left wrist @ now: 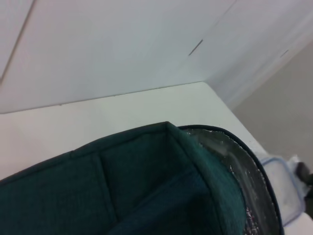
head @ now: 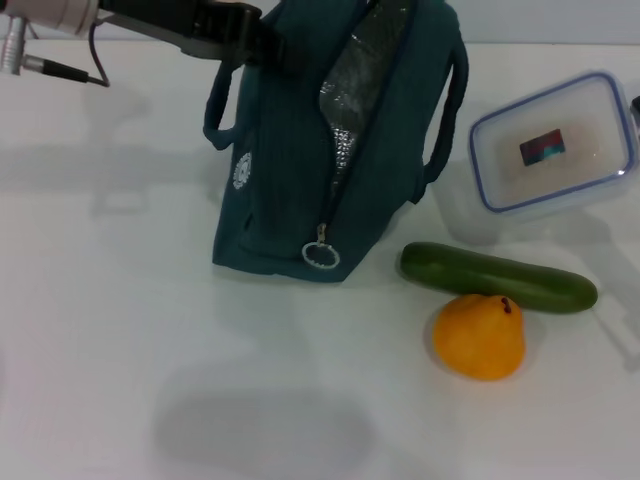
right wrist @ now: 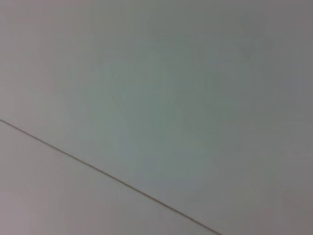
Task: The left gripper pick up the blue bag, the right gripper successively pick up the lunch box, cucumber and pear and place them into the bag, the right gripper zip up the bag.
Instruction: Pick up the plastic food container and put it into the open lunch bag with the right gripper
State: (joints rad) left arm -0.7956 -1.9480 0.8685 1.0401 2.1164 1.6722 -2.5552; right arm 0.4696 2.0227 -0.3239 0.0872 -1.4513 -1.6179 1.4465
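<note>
The left pincer [head: 240,40] is reaching in from the far left of the head view and is meeting the top left edge of the blue bag [head: 290,170], apparently clamping the fabric or a handle there — the fingertips themselves are hidden behind the bag, so I cannot tell for sure whether they are closed on it. The bag is standing upright on the white tabletop [head: 120,330], its zipper running open down the front with the silver lining [head: 355,70] showing and the ring-shaped zipper pull [head: 321,257] hanging near the bottom. In the left wrist view the bag's dark fabric is filling the lower part, with the lining's edge beside it. The lunch box [head: 552,142], clear with a blue-rimmed lid, is being held in the air by the right pincer to the right of the bag, just apart from it. The cucumber [head: 497,277] is lying nearer the robot than the box, and the pear [head: 480,336] — yellow-orange — is touching the cucumber's near side. The right pincer is showing at the right edge of the left wrist view; its wrist camera is seeing only a plain pale surface.
</note>
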